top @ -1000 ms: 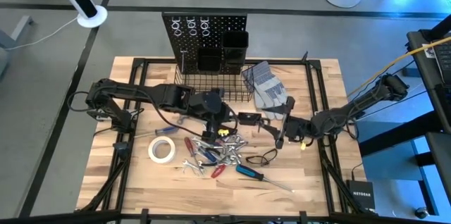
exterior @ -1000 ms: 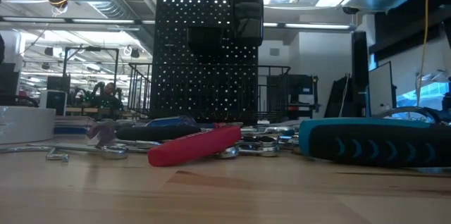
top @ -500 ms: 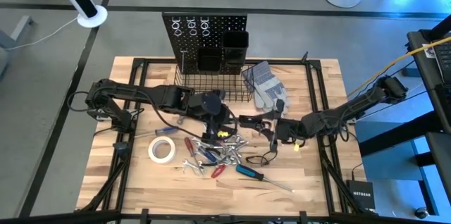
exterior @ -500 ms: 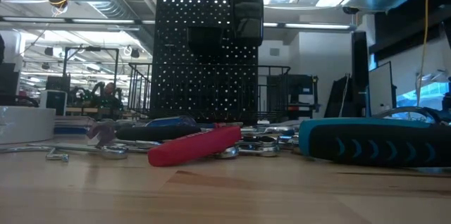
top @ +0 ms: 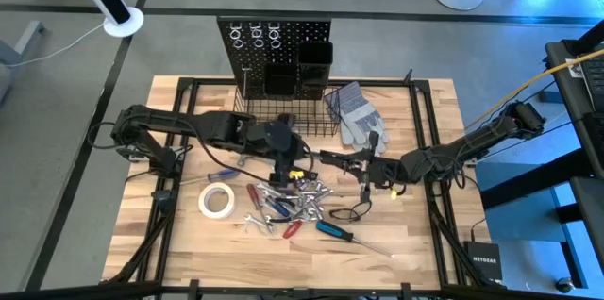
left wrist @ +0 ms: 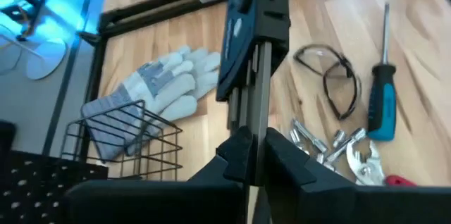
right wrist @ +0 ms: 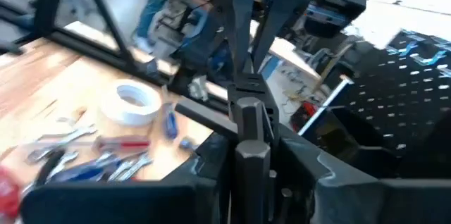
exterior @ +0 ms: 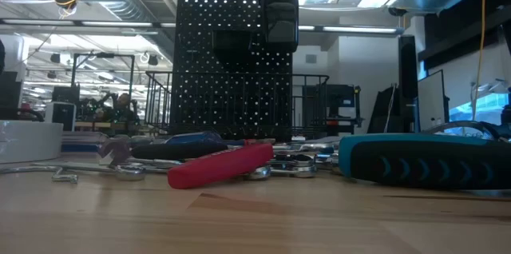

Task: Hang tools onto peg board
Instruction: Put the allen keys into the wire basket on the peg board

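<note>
Overhead, table-level, two wrist views

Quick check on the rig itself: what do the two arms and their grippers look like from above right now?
Both arms are dark, slim and jointed, with black cables looped along them. The left arm carries extra cable coiled near its base at the table's left edge. The right arm comes in from the right edge. The left gripper and the right gripper are black, each with two narrow flat fingers. No markings are legible.

Even overhead light, blue glare, blurred wrist views
</note>
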`<action>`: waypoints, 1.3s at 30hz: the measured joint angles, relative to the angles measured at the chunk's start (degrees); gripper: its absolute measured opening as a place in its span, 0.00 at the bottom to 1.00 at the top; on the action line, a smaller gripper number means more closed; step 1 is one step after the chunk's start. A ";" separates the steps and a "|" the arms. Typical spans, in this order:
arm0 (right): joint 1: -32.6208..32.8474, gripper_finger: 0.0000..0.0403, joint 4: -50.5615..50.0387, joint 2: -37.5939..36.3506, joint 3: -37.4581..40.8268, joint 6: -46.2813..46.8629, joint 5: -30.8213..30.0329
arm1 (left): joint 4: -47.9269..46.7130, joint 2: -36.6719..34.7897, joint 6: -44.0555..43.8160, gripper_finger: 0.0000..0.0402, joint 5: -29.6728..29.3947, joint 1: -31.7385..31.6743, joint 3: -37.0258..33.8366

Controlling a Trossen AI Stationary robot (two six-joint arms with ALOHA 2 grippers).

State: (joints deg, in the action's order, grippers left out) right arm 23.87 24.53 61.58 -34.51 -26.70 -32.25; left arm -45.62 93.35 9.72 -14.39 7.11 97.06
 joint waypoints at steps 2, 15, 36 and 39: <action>-0.07 0.20 0.55 -0.29 -0.20 0.83 -0.24 | -1.02 -1.42 -1.27 0.04 -0.54 0.02 0.02; -10.70 0.20 -5.00 -0.67 -0.67 7.43 2.77 | -30.07 -12.52 -18.18 0.04 -7.45 2.77 -0.07; -35.96 0.20 -1.86 7.40 -0.67 13.20 24.78 | 12.04 -39.53 -28.44 0.04 -26.25 19.45 -47.82; -38.00 0.20 1.50 10.48 -0.67 13.22 27.16 | 15.76 -39.83 -28.48 0.04 -26.37 19.43 -50.38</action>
State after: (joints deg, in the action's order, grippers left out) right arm -14.13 26.03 72.06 -35.18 -13.47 -5.09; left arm -29.85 53.52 -18.76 -40.76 26.55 46.68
